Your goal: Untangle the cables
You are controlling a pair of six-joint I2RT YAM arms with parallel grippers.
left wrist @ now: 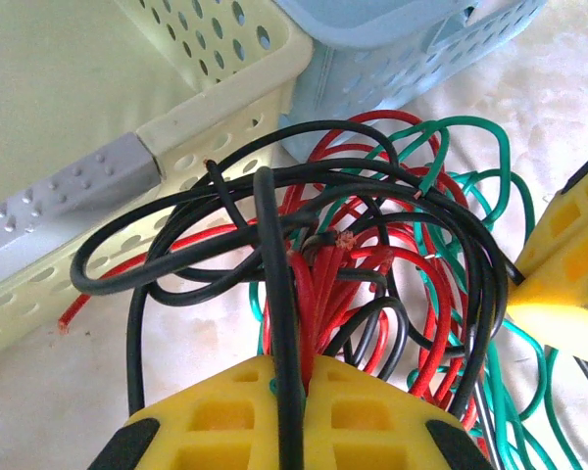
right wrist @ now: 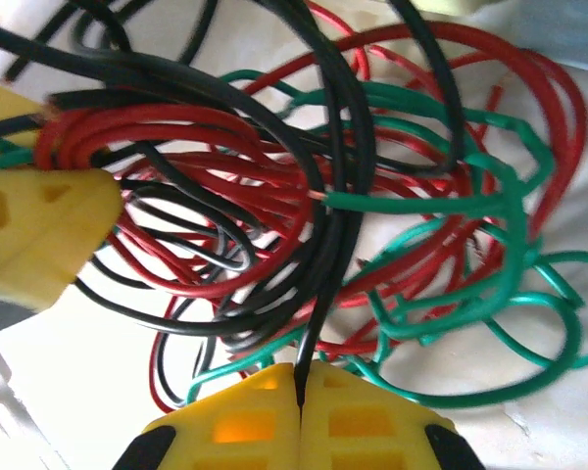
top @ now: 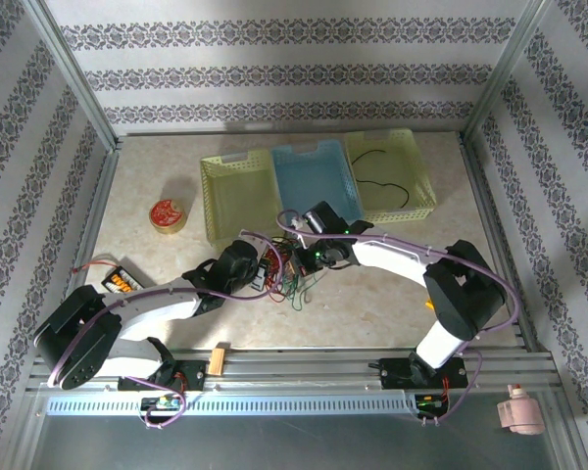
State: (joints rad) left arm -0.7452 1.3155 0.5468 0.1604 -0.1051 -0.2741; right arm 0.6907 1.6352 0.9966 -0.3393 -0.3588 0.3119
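Observation:
The cables [top: 292, 271] lie as one knot of red, green and black strands on the table between my two grippers. My left gripper [top: 267, 266] is shut on the tangle: in the left wrist view its yellow fingers [left wrist: 309, 370] pinch a bunch of red cables [left wrist: 323, 284], and a black strand [left wrist: 279, 294] runs down between them too. My right gripper [top: 310, 257] is shut on a single black cable [right wrist: 318, 313] that rises from its fingertips [right wrist: 300, 380] into the knot. Green loops [right wrist: 490, 245] spread to the right. The left gripper's finger [right wrist: 39, 225] holds the red bundle at the left.
Three baskets stand behind the knot: pale yellow-green [top: 237, 196], blue [top: 317, 176], and yellow [top: 390, 174] holding a loose black cable [top: 384, 186]. A red round tin [top: 168, 214] and a small black box [top: 121, 281] sit at the left. The basket corner [left wrist: 206, 108] is close.

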